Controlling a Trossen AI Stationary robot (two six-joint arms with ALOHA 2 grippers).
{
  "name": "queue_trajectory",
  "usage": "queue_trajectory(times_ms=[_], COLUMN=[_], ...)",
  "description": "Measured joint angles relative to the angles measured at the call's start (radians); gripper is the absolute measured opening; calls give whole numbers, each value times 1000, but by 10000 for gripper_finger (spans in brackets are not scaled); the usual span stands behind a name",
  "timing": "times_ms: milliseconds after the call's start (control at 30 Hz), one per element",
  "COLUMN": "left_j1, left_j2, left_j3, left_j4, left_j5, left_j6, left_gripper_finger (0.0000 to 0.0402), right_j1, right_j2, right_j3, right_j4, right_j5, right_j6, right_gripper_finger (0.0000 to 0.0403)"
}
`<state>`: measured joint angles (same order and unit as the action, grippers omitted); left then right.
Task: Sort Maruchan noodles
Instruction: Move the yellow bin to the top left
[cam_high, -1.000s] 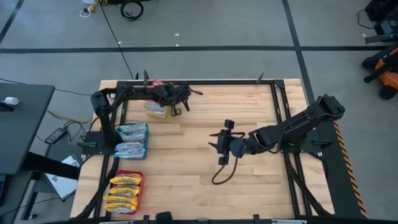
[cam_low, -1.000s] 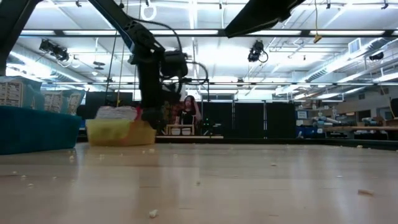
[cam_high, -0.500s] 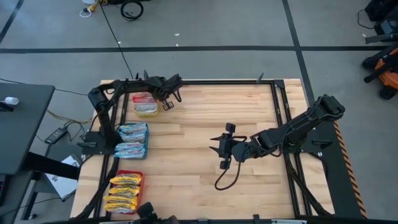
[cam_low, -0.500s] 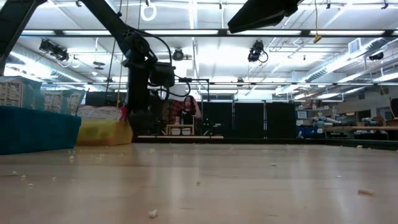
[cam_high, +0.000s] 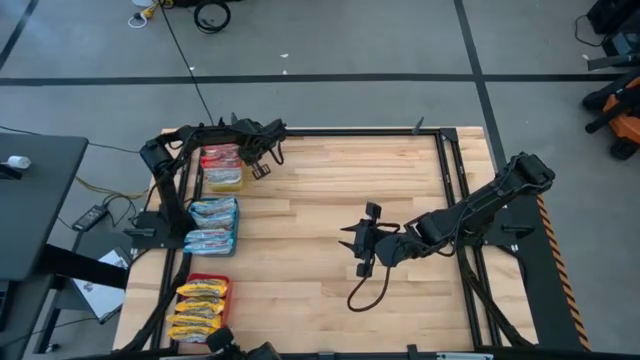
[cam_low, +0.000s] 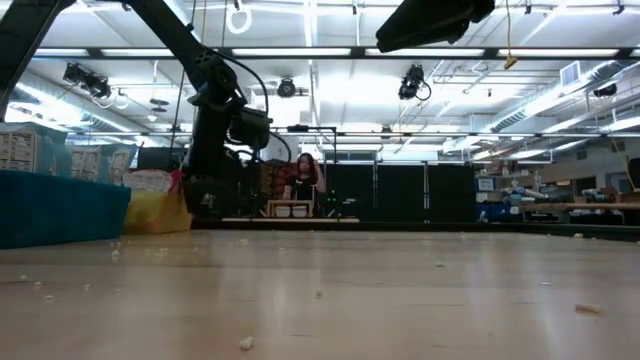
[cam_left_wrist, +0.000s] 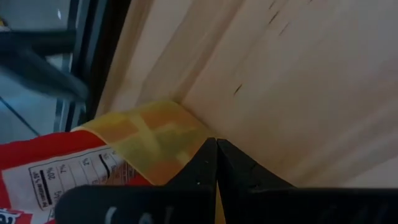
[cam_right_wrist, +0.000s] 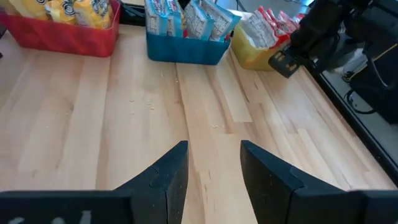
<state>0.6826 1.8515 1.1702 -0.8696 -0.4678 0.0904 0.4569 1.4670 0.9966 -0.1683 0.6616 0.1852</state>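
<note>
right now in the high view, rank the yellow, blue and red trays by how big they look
1. blue tray and red tray: look about alike, so no ranking between them
2. yellow tray: smallest, partly hidden under the left arm

pale blond wooden plank table (cam_high: 330, 190) with a black metal frame. three plastic trays: yellow tray (cam_high: 222, 180) with red-and-white ramen packets (cam_high: 220, 159), blue tray (cam_right_wrist: 185, 51) with pale blue-white ramen packets (cam_high: 212, 211), red tray (cam_right_wrist: 59, 37) with yellow-orange ramen packets (cam_high: 201, 290). both arms are black. grey floor with dark lines.
</note>
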Motion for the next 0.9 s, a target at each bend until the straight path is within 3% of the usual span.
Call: queue_trajectory(times_ms=[300, 433, 567, 700, 767, 900], left_j1=[54, 46, 24, -12, -31, -82], left_j2=[0, -37, -150, -326, -405, -465], left_j3=[0, -1, -1, -56, -116, -230], left_j4=[-38, -46, -52, -18, -15, -5], left_j5=[-2, 56, 191, 325, 333, 255], left_j6=[4, 7, 3, -34, -78, -140], left_gripper_finger=[8, 8, 8, 8, 8, 8], right_j1=[9, -17, -90, -142, -153, -160], right_j2=[1, 1, 1, 1, 1, 1], right_j3=[0, 0, 0, 0, 0, 0], right_j4=[-15, -14, 4, 17, 17, 34], right_j5=[-2, -123, -284, -349, -354, -357], right_j6=[34, 9, -19, -44, -54, -86], right_gripper_finger=[151, 151, 148, 133, 124, 109])
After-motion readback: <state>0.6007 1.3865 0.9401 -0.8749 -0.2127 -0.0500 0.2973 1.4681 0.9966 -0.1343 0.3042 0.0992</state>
